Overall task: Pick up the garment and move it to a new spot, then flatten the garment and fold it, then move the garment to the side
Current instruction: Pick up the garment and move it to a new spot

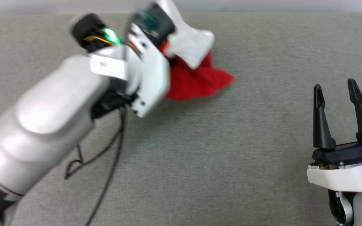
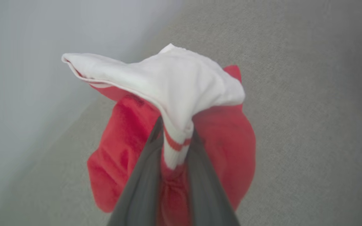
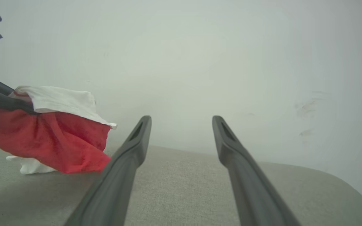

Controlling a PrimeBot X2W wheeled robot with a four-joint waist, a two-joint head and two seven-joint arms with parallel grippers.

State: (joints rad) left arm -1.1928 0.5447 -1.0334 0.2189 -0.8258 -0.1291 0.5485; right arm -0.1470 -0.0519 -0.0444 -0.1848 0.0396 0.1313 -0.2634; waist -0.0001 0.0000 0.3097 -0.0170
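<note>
The garment [image 1: 200, 78] hangs as a crumpled bunch over the far middle of the grey cloth surface [image 1: 231, 163], and its lowest folds seem to touch it. Our left gripper [image 2: 176, 128] is pinched narrow on the striped trim of a white sleeve. Our right gripper [image 1: 335, 83] waits wide and empty, well apart at the near right. For a good carry, we think we should lift until the cloth is free, then move slowly. The long axis runs from the pinch downward, and the red end points to our right.
</note>
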